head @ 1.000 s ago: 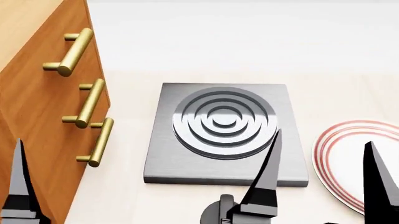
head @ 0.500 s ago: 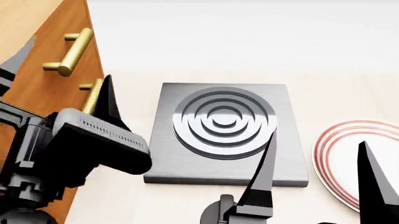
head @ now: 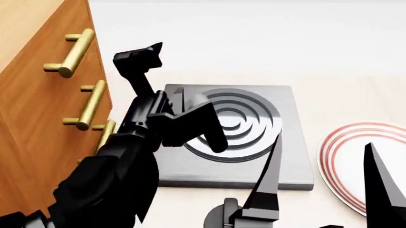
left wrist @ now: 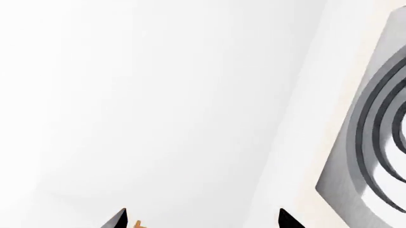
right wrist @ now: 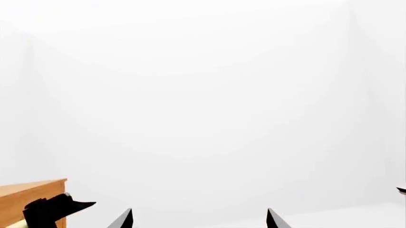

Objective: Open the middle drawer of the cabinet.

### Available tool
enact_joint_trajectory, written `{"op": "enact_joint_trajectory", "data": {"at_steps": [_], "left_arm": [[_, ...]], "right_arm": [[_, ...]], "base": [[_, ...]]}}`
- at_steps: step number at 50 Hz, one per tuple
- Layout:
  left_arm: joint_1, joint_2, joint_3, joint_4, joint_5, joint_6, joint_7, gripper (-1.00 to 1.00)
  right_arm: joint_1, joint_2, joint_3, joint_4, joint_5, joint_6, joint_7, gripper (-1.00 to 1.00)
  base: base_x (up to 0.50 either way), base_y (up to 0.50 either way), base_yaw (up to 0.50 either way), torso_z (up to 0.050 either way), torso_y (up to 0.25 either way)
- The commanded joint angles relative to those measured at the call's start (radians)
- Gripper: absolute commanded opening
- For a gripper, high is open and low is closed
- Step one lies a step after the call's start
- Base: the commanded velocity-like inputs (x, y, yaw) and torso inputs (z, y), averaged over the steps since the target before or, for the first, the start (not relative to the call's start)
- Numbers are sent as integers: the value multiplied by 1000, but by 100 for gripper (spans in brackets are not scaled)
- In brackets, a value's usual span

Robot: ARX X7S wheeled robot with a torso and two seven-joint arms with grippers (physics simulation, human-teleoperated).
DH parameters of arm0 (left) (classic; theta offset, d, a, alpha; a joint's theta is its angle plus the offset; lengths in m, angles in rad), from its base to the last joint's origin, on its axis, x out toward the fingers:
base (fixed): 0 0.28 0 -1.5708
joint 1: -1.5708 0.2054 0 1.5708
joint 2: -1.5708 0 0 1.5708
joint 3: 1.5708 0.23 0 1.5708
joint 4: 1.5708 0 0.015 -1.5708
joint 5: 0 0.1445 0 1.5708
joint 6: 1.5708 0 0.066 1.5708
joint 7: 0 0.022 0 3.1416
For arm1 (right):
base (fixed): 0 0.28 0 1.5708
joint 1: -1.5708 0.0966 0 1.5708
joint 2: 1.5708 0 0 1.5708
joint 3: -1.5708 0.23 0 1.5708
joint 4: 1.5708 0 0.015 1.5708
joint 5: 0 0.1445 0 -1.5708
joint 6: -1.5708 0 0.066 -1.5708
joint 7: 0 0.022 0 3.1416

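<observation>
**Left arm raised beside the cabinet, middle drawer shut**

The middle drawer (head: 57,102) sits at the left of the head view, flush with the fronts above and below it, so it reads as closed. Its brass handle (head: 89,105) runs slantwise down the front, with nothing touching it. The cabinet (head: 38,95) fills the left edge of that frame, all three handles showing, though the lowest is partly hidden behind the black left arm (head: 127,161).

That arm rises from the lower left and crosses in front of the cabinet's lower corner. The left gripper (head: 149,54) points up toward the top of the frame, right of the top handle and clear of it. In the left wrist view only two dark fingertips (left wrist: 288,219) show at the bottom edge, set apart with nothing between them: spread.

Behind the arm, at centre frame, lies the grey stove plate (head: 279,137) with its ringed recess, partly covered by the arm. At the right edge is a white plate (head: 339,152) with red rings.

The right gripper (head: 323,175) sits at the lower right, its two fingers standing wide apart, holding nothing.
</observation>
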Motion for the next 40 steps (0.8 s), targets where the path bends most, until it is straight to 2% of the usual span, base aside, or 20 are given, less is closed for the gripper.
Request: {"op": "enact_joint_trajectory", "data": {"at_steps": [1,15,40], "left_arm": [[-206,10,376,-306,-480,31,-173,100],[-207,10,376,-400,-457,30,-223,100],[-144,10,372,-406,-512,106,-342,100]], "right_arm": [[-1,3,0,14,7,-10,-3,100],[-7,9,13,31,26,-31,-11,100],[-1,14,0,40,28,-37,-13,100]], "base": [[0,0,0,0,0],[0,0,0,0,0],[0,0,0,0,0]]}}
